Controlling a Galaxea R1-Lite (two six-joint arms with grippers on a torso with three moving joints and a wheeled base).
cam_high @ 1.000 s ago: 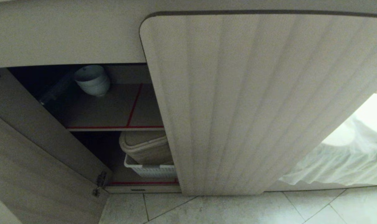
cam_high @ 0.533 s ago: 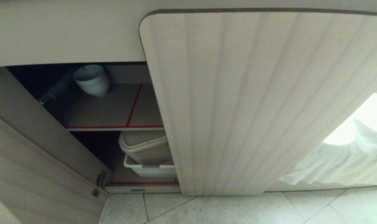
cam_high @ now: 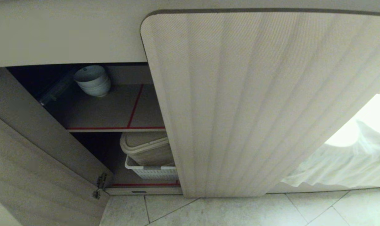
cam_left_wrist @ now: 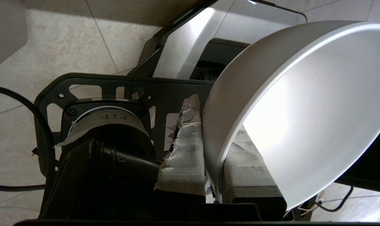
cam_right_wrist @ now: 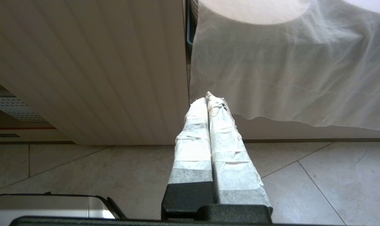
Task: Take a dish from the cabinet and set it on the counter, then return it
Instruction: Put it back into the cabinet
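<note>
The left gripper [cam_left_wrist: 213, 157] is closed on the rim of the bowl [cam_left_wrist: 302, 119], which is tilted on its side. The right gripper [cam_right_wrist: 208, 100] is closed, holding nothing.

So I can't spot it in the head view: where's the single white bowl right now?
The bowl is pinched by its rim in the left gripper, seen only in the left wrist view, tilted above the robot's base.
</note>
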